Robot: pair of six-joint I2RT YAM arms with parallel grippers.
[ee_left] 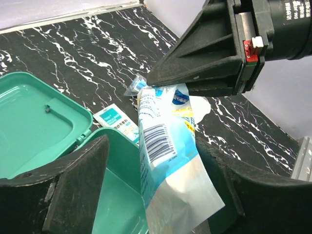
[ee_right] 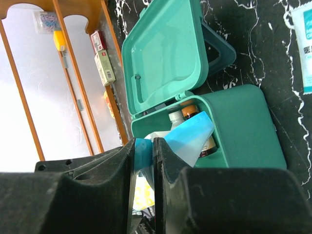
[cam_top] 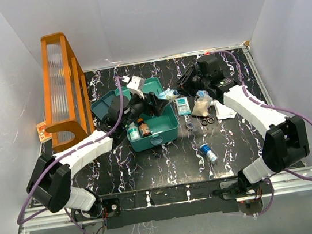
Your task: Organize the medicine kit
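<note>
The medicine kit [cam_top: 166, 130] sits near the middle of the tabletop [cam_top: 152, 170] with its lid thrown back toward 11 o'clock. A brown bottle [cam_top: 144, 128] and a white one [cam_top: 133, 133] stand in its near-left corner.

My right hand [ee_right: 144, 148] is pinched tight on the top edge of a blue-and-white pouch [ee_left: 165, 161], which slants down over the kit's 3 o'clock end. My left hand [cam_top: 159, 100] is spread with a finger on each side of the pouch, and I see no contact from either.

The main risk I see is the handover. If my right hand lets go before my left has a real hold, the pouch drops. Its lower end hangs close to the rim, so it could catch there and slide out onto the tabletop at 3 o'clock, among the sachet [cam_top: 183, 106] and the scissors [cam_top: 207, 120]. The film looks glossy, so a light squeeze from my left fingers may simply slip off it.

My two hands are also very near each other. A careless closing or a pull in the wrong direction could knock them together, or tear the pouch between them.

If I push the pouch down hard toward 9 o'clock, I may tip the two bottles.

My left forearm lies across the lid side, so a wide swing there could shove the kit or flip the lid.
</note>
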